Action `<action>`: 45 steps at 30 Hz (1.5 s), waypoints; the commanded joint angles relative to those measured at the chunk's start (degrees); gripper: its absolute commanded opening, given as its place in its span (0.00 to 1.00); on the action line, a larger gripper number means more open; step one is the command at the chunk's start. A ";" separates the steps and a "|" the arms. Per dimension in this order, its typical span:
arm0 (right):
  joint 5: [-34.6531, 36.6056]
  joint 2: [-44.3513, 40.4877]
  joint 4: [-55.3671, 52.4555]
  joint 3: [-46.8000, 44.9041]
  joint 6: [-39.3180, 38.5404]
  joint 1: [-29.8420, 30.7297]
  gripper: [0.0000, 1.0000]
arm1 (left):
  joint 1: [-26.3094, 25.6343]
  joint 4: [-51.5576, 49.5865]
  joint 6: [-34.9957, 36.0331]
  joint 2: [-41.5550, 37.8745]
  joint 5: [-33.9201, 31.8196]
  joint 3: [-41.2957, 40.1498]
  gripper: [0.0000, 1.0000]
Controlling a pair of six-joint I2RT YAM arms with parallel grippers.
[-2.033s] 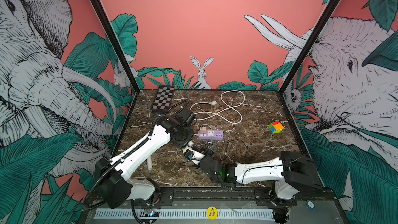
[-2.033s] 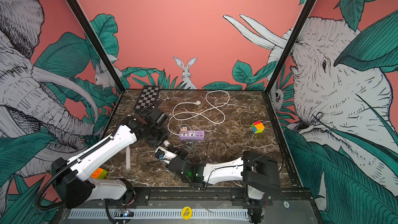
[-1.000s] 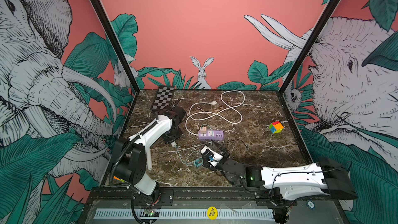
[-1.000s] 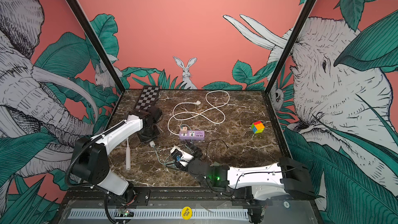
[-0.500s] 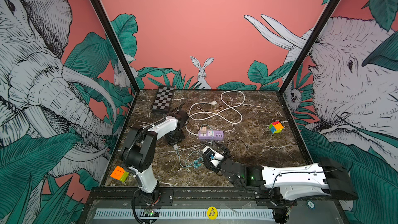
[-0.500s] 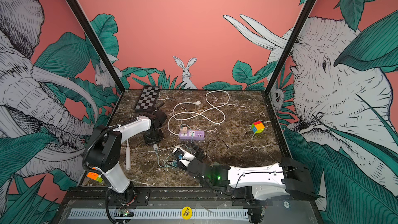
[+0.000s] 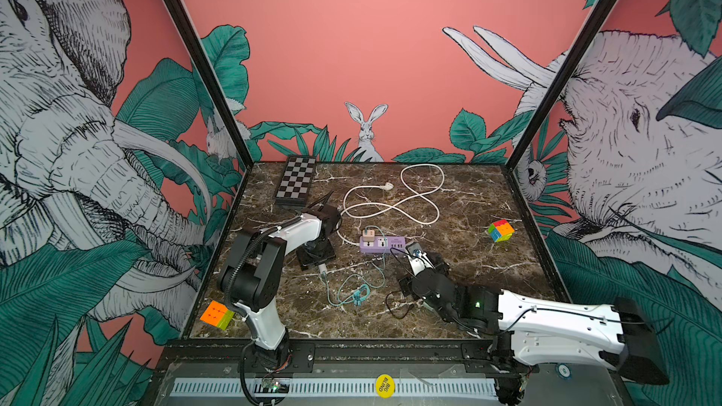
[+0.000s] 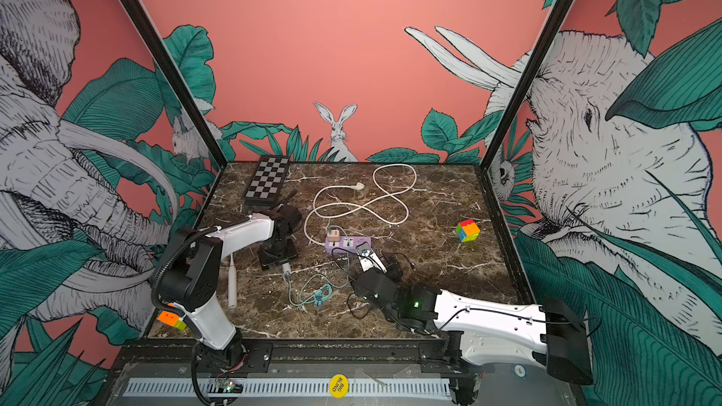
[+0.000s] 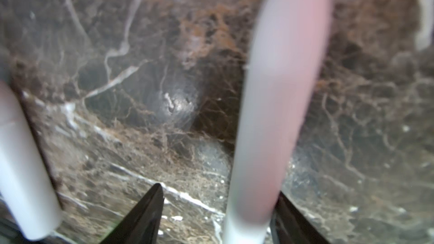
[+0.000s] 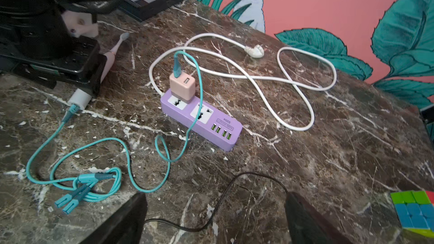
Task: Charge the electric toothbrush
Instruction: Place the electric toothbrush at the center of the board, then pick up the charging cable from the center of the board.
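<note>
Seeing my left gripper (image 9: 219, 191) released, jaws astride pink electric toothbrush (image 10: 109, 59); teal cable (image 10: 98, 142) links its base to adapter (image 10: 182, 85) in purple power strip (image 10: 211, 125); right gripper (image 10: 216, 195) spread, empty.

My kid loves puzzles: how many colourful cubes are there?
2. One cube sits near the table's right edge; the other cube lies at its near left corner.

So the left arm (image 7: 291, 233) sits centre-left in both top views, elbow bent hard, wrist aimed straight down, and the left gripper (image 9: 220, 190) has its jaws spread apart. Meanwhile the right arm (image 7: 547, 316) stretches low from lower right toward the middle, with the right gripper (image 10: 216, 195) gaping wide and empty.
</note>
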 commanded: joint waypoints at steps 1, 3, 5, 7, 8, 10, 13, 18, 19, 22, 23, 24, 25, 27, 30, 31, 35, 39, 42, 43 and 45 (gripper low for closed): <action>-3.01 1.56 -12.97 3.28 12.84 -1.48 0.90 | 0.04 -1.38 0.34 -1.12 1.49 -0.73 0.77; -6.25 3.73 -16.13 4.33 16.45 -1.92 0.94 | 0.04 -2.58 0.69 -2.45 2.51 0.08 0.78; -8.64 5.45 -17.52 4.22 19.55 -1.95 0.94 | 0.04 -3.60 1.43 -4.52 3.53 1.02 0.81; -10.82 6.59 -17.00 3.24 21.59 -1.94 0.94 | 0.04 -5.26 1.79 -7.18 3.84 2.42 0.81; -11.92 6.98 -16.42 2.75 22.17 -2.09 0.94 | 0.03 -5.90 2.03 -8.80 3.59 3.04 0.81; -14.03 7.61 -15.03 1.93 23.33 -2.14 0.93 | 0.04 -7.50 2.25 -12.11 2.80 4.22 0.82; -17.20 9.04 -14.57 1.83 24.11 -2.99 0.93 | -0.05 -8.40 4.18 -16.14 2.01 5.35 0.82; -19.66 6.49 -13.96 -0.34 25.35 -5.96 0.94 | -2.42 -1.82 7.87 -24.01 5.47 -0.15 0.99; -20.17 5.27 -13.40 -1.06 24.94 -6.81 0.94 | -4.19 -1.13 8.91 -25.68 4.80 -0.94 0.99; -24.18 3.37 -9.36 -3.55 24.01 -8.16 0.87 | -7.48 -6.38 9.37 -27.24 -1.26 0.01 0.99; -25.11 4.09 -8.94 -3.38 24.67 -8.12 0.85 | -7.52 -7.39 9.40 -27.47 -1.45 0.08 0.99; -25.77 5.23 -9.13 -2.95 25.87 -8.11 0.84 | -7.53 -7.22 9.65 -27.75 -1.52 -0.35 0.99; -26.89 6.70 -10.07 -2.21 27.52 -8.16 0.83 | -7.62 -7.00 9.31 -28.11 -1.20 -0.92 0.99; -28.13 9.19 -11.73 -0.46 29.11 -8.06 0.79 | -7.61 -5.99 8.30 -28.68 -0.51 -2.23 0.99; -28.01 12.85 -19.82 4.45 31.44 -8.00 0.80 | -7.66 -4.68 7.45 -29.19 1.11 -3.61 0.99; -28.14 13.69 -21.97 5.74 32.33 -7.99 0.79 | -7.61 -4.44 7.34 -29.34 1.62 -3.93 0.99; -30.39 16.21 -26.91 8.34 35.49 -8.02 0.74 | -7.61 -4.43 7.71 -29.65 1.97 -4.45 0.99; -34.41 19.91 -24.67 9.12 35.31 -7.83 0.65 | -7.61 -3.94 8.04 -30.17 2.21 -4.87 0.99; -36.95 22.66 -24.83 9.88 36.03 -7.67 0.66 | -7.62 -3.96 7.99 -30.40 2.70 -4.81 0.99; -38.34 23.45 -24.41 9.98 36.42 -7.68 0.65 | -7.62 -3.86 8.03 -30.45 2.78 -4.94 0.99; -40.32 24.73 -23.86 10.33 36.76 -7.46 0.64 | -7.63 -3.65 8.15 -30.60 2.84 -5.05 0.99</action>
